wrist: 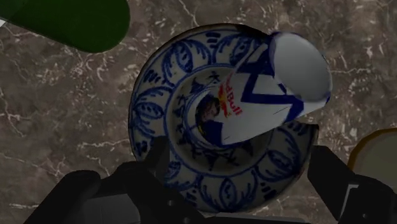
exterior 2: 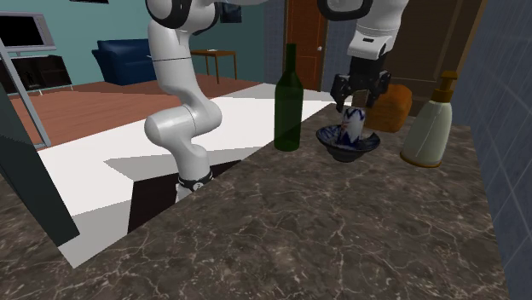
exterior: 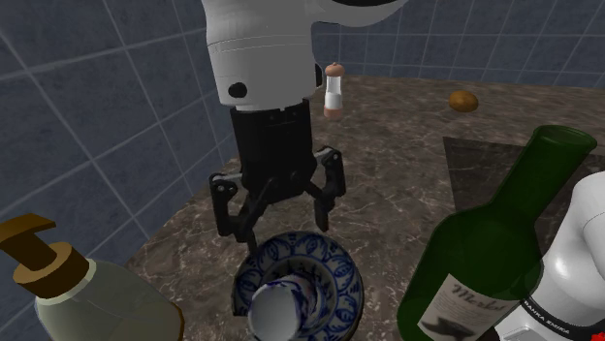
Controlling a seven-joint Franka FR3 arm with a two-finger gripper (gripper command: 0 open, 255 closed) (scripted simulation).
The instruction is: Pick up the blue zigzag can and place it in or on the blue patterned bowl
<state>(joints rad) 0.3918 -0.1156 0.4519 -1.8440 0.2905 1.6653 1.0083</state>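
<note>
Can (wrist: 261, 95) sits in bowl (wrist: 153, 105) between bottle (exterior 2: 288, 102) and dispenser (exterior 2: 429, 128); end effector (exterior: 281, 225) spread, holding nothing.

Surface (exterior: 388, 126): dark brown marbled stone. Standing directly on it, by place in the shoulder view:
- blue patterned bowl (exterior: 341, 271), lower centre
- green bottle (exterior: 494, 232) with a label, lower right
- pump dispenser (exterior: 87, 300), brown-topped, lower left
- small white shaker (exterior: 334, 92), upper centre
- brown rounded lump (exterior: 464, 101), upper right
</note>
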